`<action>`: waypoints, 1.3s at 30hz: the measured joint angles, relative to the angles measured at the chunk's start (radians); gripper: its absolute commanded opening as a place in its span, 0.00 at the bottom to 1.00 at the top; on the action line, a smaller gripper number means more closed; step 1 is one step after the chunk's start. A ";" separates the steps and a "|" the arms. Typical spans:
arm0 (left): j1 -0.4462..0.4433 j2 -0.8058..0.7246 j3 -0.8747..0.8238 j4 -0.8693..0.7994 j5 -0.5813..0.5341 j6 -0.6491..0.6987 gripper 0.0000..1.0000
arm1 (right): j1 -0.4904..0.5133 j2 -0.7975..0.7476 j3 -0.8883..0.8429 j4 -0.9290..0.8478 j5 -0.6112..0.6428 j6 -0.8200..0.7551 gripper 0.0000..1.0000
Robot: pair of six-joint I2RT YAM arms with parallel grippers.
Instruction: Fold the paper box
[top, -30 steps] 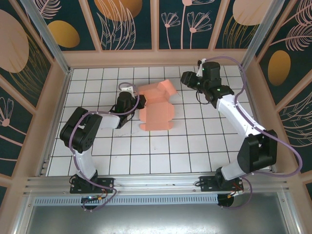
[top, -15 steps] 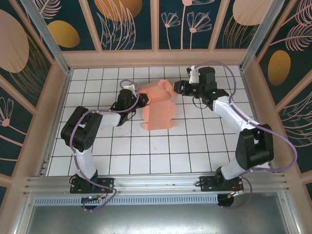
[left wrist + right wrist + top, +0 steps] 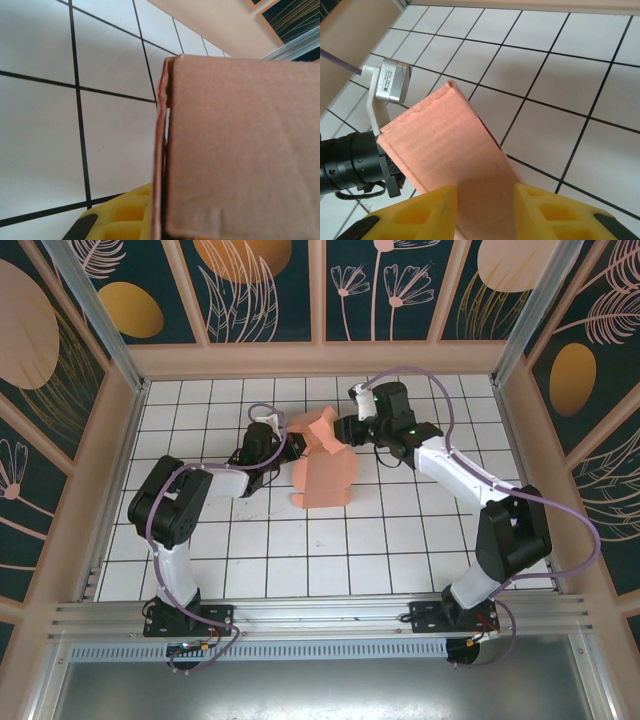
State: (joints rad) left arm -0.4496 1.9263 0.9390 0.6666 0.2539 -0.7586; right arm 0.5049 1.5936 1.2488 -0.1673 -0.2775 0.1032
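— Left gripper (image 3: 287,445) is pinched tight on the left edge of the paper box (image 3: 325,475), which sits on the tiled table (image 3: 400,540), centre-far.
— And the right gripper (image 3: 343,430)?
— Its fingers (image 3: 420,210) stand apart with a flap of the box in front of them. They're not squeezing it.
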 measured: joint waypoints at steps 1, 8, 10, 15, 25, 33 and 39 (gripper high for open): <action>0.000 0.002 0.000 -0.002 0.001 -0.002 0.00 | 0.008 0.000 0.000 -0.001 0.022 -0.008 0.34; 0.000 0.003 0.000 -0.017 0.002 -0.005 0.00 | 0.025 0.000 0.000 0.003 0.133 -0.037 0.24; 0.000 0.008 0.013 -0.025 0.005 -0.005 0.00 | 0.027 0.000 0.000 0.003 0.147 -0.039 0.19; 0.000 0.017 0.039 -0.036 0.005 -0.005 0.00 | 0.023 0.000 -0.002 0.027 0.098 0.000 0.15; 0.006 0.024 0.044 -0.046 0.031 -0.020 0.00 | -0.051 -0.002 -0.089 0.175 -0.184 0.154 0.33; 0.012 0.045 0.064 -0.069 0.049 -0.021 0.00 | -0.058 -0.005 -0.119 0.216 -0.248 0.164 0.40; 0.012 0.046 0.064 -0.070 0.057 -0.021 0.00 | -0.043 -0.005 -0.095 0.154 -0.155 0.083 0.40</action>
State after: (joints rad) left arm -0.4374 1.9724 1.0031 0.5968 0.3111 -0.7799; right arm 0.4614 1.5887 1.1542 -0.0128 -0.4324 0.1864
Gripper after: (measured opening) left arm 0.063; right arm 0.400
